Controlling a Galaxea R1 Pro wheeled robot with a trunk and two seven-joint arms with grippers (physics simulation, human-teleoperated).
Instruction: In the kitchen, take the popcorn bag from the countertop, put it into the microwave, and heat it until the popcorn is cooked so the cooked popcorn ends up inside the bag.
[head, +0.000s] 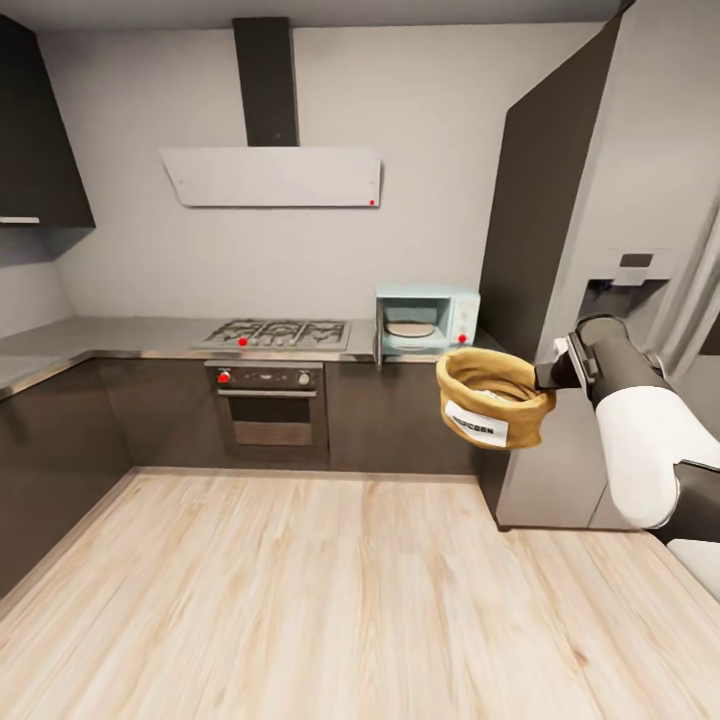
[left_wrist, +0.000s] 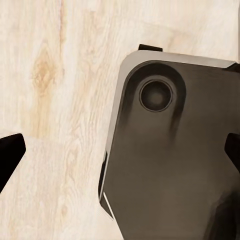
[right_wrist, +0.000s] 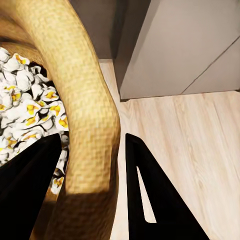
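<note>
I judge the carrying step to be in hand; I hold the popcorn bag (head: 494, 398) in the air over the wooden floor (head: 300, 600), at about three o'clock in my head view, well short of the microwave (head: 428, 322); that pale mint box stands on the grey counter (head: 90, 338) at about one o'clock, just right of the gas hob (head: 280, 333), with its door apparently swung open and a turntable plate (head: 410, 329) showing inside; the tall grey fridge (head: 600, 250) rises beside it at two o'clock.

In my right wrist view the sack's contents look like white and yellow popped kernels (right_wrist: 25, 100), so by my judgement the popcorn may already be cooked; I cannot settle from this whether the bag is going toward the oven or coming away; if toward it, the next move calls for rolling closer to the counter and raising the bag level to the cavity mouth without tipping it, since the sack hangs slightly tilted.

My right tool (right_wrist: 95, 165) is closed narrow on the bag's rolled rim; one finger sits inside against the popcorn, the other outside the woven wall, pinching it between them.

My left tool (left_wrist: 120, 155) hangs over the floor above part of my dark base (left_wrist: 170, 165); its fingertips (left_wrist: 10, 150) stand wide apart at the view's edges, holding nothing.
</note>
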